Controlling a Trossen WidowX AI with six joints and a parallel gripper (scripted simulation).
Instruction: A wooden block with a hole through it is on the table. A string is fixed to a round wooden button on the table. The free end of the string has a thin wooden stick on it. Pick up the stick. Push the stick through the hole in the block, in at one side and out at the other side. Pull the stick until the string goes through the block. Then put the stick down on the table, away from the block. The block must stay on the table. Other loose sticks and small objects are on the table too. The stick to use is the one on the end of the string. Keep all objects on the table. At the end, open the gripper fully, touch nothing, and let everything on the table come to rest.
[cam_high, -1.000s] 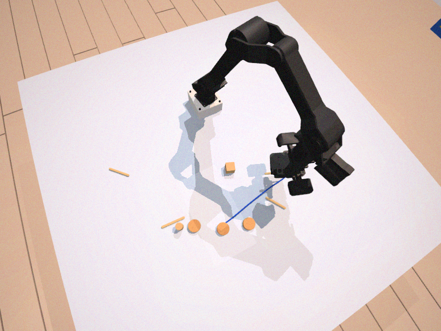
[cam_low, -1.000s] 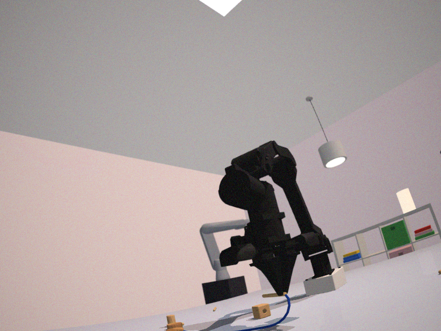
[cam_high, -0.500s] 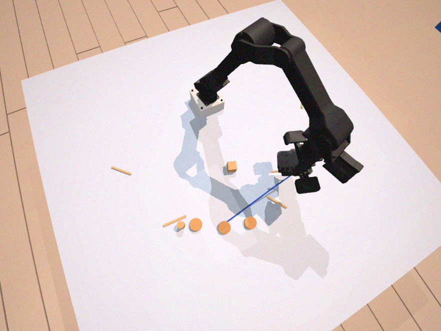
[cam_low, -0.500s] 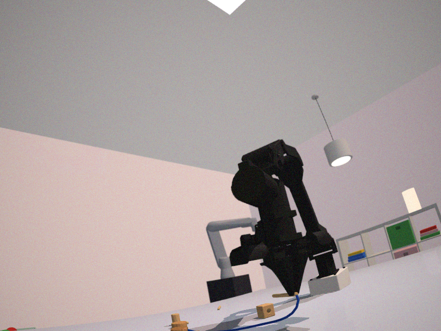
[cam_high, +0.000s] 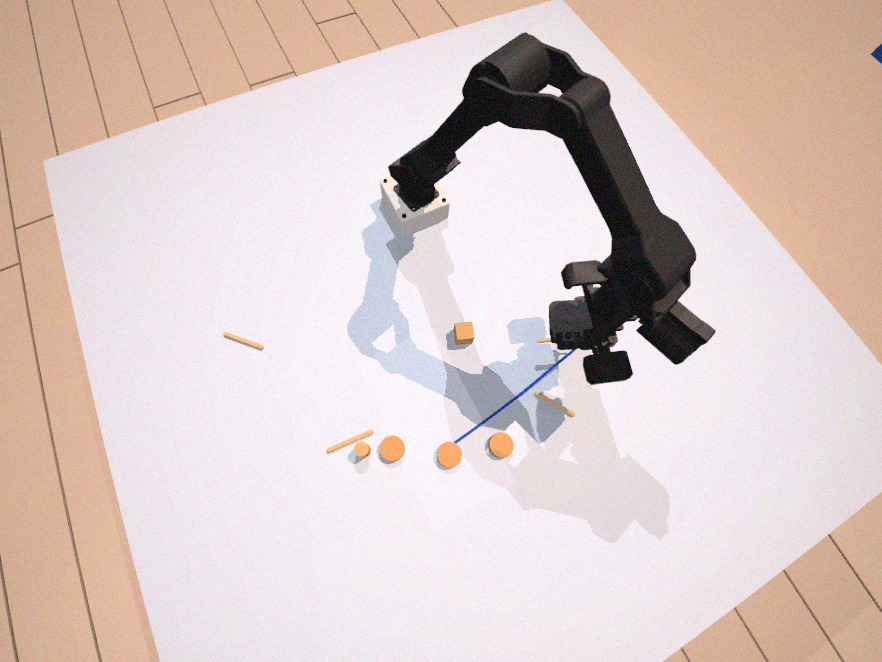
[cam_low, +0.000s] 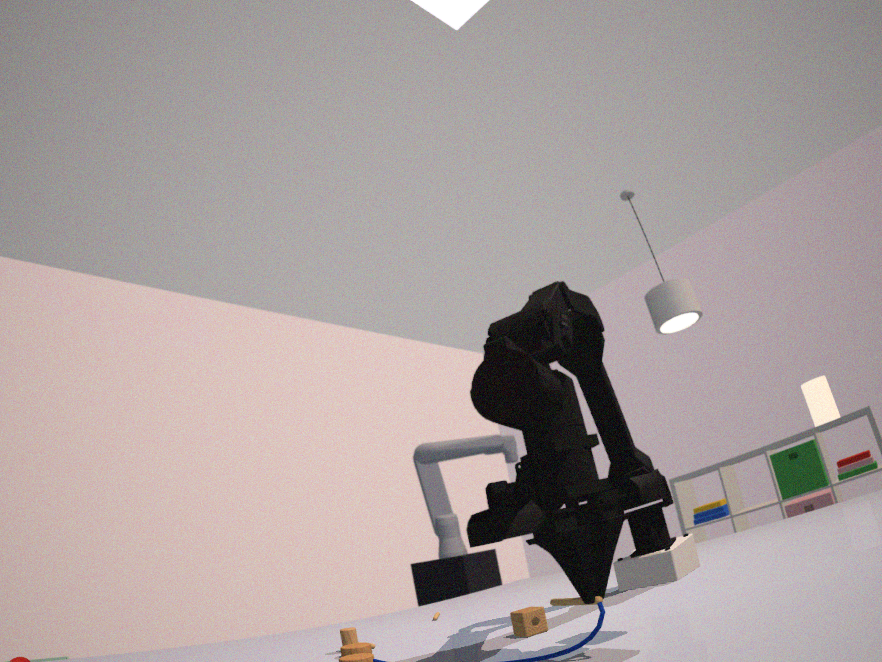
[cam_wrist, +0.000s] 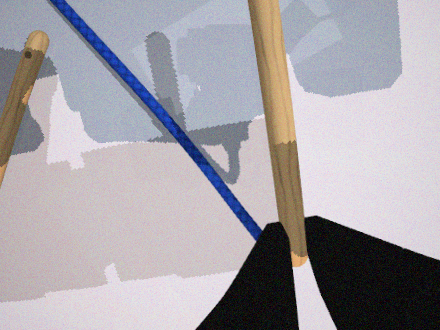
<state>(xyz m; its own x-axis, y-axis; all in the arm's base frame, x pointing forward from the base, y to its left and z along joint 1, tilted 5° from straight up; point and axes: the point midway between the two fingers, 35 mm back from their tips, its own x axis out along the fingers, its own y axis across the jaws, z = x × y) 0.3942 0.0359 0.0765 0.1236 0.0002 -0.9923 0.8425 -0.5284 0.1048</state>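
Note:
My gripper (cam_low: 592, 598) (cam_wrist: 292, 234) is shut on the string's stick and holds it above the table, roughly level. The stick (cam_high: 544, 340) (cam_low: 566, 602) (cam_wrist: 279, 100) sticks out from the fingers toward the block's side. The blue string (cam_high: 514, 399) (cam_low: 602, 615) (cam_wrist: 135, 83) leads from the fingers down to its round button (cam_high: 448, 456), straight in the top view. The wooden block (cam_high: 463, 332) (cam_low: 523, 624) stands on the table, left of the stick in the top view, apart from it. Its hole shows in the exterior view. The string runs outside the block. The block is not in the wrist view.
A loose stick (cam_high: 554, 404) (cam_wrist: 14, 112) lies near the string. Two other loose sticks (cam_high: 242, 340) (cam_high: 349, 441) lie farther left. Two more round buttons (cam_high: 391, 448) (cam_high: 500, 445) flank the string's button, and a small round peg (cam_high: 361, 449) stands by the left one.

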